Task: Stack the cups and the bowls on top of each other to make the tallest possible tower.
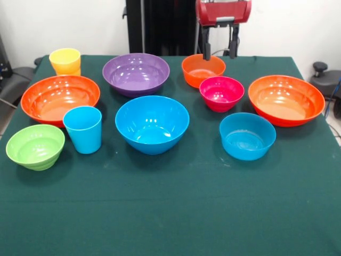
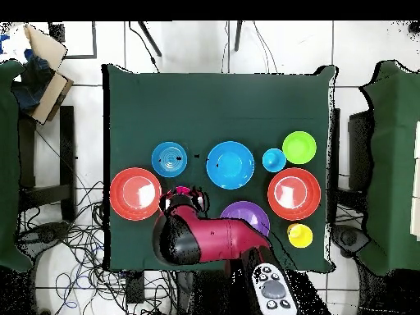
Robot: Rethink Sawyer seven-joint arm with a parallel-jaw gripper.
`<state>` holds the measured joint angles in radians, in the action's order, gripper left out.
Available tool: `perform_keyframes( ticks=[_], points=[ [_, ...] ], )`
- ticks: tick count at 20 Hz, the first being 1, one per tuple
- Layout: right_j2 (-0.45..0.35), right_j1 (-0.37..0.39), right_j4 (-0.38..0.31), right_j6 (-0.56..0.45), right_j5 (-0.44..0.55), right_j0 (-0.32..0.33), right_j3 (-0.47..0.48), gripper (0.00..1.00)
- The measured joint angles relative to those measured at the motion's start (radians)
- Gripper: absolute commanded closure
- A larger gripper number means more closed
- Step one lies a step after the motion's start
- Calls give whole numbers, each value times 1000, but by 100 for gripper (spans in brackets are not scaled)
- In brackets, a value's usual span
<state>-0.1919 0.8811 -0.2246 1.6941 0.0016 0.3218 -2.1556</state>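
My gripper [image 1: 219, 52] hangs open and empty well above the magenta bowl. Behind that bowl sits the small orange bowl [image 1: 203, 70] at the table's far side. Large orange bowls [image 1: 60, 98] [image 1: 286, 100] lie at both sides, and the purple bowl [image 1: 136, 73] is at the back. The large blue bowl [image 1: 152, 124], medium blue bowl [image 1: 247, 136] and lime green bowl [image 1: 35, 146] sit nearer. The blue cup [image 1: 83, 129] and yellow cup [image 1: 65, 61] stand upright on the left. All stand singly; no tower shows. Overhead, the arm [image 2: 201, 236] hides the small orange bowl.
A dark green cloth covers the table [image 1: 170, 213], with a wide bare strip along the front edge. Overhead, a grey controller [image 2: 273, 291] lies by the robot's base, chairs stand at both sides, and a cardboard box [image 2: 45, 57] sits beyond one corner.
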Motion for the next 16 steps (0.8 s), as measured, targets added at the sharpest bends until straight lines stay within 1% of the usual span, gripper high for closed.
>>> perform_keyframes(
  ticks=[3,4,7,16],
  points=[
    [6,-28,-15,0,-32,-3,0,0],
    [10,-52,-26,0,-63,-4,0,0],
    [14,-83,-44,0,-96,-3,0,0],
    [14,-147,-86,0,-134,11,1,0]
  ],
)
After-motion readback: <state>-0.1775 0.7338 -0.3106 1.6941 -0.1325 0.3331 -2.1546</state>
